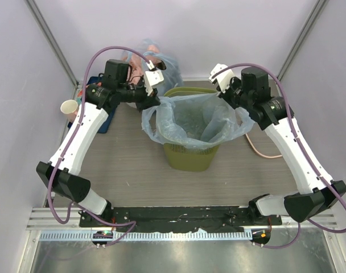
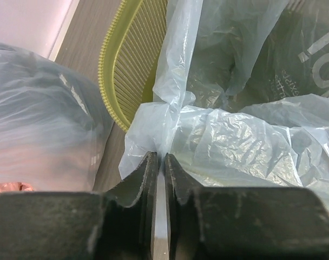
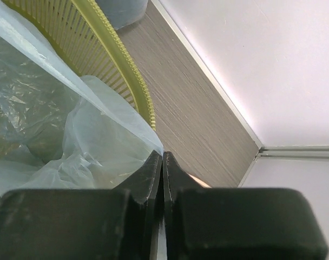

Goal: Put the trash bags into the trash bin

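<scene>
The olive-green trash bin (image 1: 190, 157) stands mid-table. The thin light-blue trash bag (image 1: 190, 119) hangs in its mouth and spreads over the rim on both sides. My left gripper (image 1: 155, 102) is shut on the bag's left edge, just outside the bin's rim (image 2: 107, 81); in the left wrist view the film (image 2: 218, 135) runs between the fingertips (image 2: 158, 158). My right gripper (image 1: 237, 105) is shut on the bag's right edge; in the right wrist view the film (image 3: 89, 141) ends at the fingertips (image 3: 162, 156), beside the bin's rim (image 3: 126, 70).
A knotted blue bag with pink lumps (image 1: 151, 60) lies behind the bin, close to the left wrist, and shows in the left wrist view (image 2: 40, 124). A paper cup (image 1: 69, 107) and a dark blue item sit at the left wall. A pink cable (image 1: 258, 149) lies right of the bin.
</scene>
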Available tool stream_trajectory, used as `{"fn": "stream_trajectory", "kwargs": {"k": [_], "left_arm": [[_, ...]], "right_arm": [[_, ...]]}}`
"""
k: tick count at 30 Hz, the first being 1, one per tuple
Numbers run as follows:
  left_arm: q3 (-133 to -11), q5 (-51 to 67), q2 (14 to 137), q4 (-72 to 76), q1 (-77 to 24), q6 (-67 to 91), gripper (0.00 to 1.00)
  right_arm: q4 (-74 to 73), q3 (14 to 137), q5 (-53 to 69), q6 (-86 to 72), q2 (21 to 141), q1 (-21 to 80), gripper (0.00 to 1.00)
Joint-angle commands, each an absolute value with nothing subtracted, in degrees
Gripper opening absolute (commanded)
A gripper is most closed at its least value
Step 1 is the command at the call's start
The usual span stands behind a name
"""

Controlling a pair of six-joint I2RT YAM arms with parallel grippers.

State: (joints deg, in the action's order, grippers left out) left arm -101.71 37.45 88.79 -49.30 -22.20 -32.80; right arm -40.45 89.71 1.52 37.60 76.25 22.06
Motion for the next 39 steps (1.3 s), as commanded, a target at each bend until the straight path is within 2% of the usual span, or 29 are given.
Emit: {"fn": "stream_trajectory", "kwargs": {"k": [1,3,5,9,10,14,15,16,19,21,22,23,28,39], "left_arm": [[-104.4,37.5,89.2,-45.6,-21.7,-31.8,0.17],[-104.7,37.2,89.6,-45.4,-21.6,-31.6,0.24],[-105.0,37.2,90.3,-45.1,-21.4,-31.3,0.24],[-105.6,37.3,91.2,-44.2,-21.1,-31.2,0.17],[-105.9,37.3,91.6,-44.2,-21.0,-31.1,0.13],[-107.6,36.9,93.2,-43.2,-20.8,-29.8,0.11],[-107.7,36.5,93.4,-42.3,-20.8,-29.4,0.11],[-107.8,36.4,93.6,-41.9,-20.8,-29.2,0.11],[-108.5,35.5,94.7,-41.0,-20.7,-28.5,0.12],[-109.0,35.4,95.4,-41.0,-20.7,-28.2,0.11],[-109.2,34.6,95.7,-40.9,-20.7,-28.0,0.09],[-109.3,34.1,96.1,-40.2,-20.7,-27.2,0.08],[-110.0,32.0,97.8,-38.4,-20.6,-25.5,0.01],[-110.5,28.7,101.7,-38.5,-20.5,-20.1,0.00]], "right_arm": [[-37.2,91.1,0.7,38.1,76.6,21.0,0.11],[-37.3,91.3,0.7,38.1,76.6,20.2,0.17],[-37.4,91.3,0.9,38.3,76.7,19.7,0.23],[-37.8,91.7,0.9,38.5,77.2,19.2,0.27],[-37.9,91.8,0.7,38.5,77.3,19.2,0.33],[-37.8,92.4,0.5,38.4,77.9,18.5,0.29],[-37.8,92.5,0.4,38.6,78.0,18.1,0.30],[-37.9,92.5,0.4,38.8,78.2,17.9,0.35],[-37.6,93.0,0.2,38.8,79.1,17.0,0.36],[-37.4,93.9,0.6,38.2,79.7,16.4,0.35],[-37.4,94.1,0.8,38.2,80.2,15.7,0.32],[-37.3,94.7,1.3,38.2,80.7,15.6,0.26],[-37.1,95.9,4.3,37.5,82.6,14.6,0.18],[-37.1,96.0,9.5,34.7,86.7,13.0,0.18]]}}
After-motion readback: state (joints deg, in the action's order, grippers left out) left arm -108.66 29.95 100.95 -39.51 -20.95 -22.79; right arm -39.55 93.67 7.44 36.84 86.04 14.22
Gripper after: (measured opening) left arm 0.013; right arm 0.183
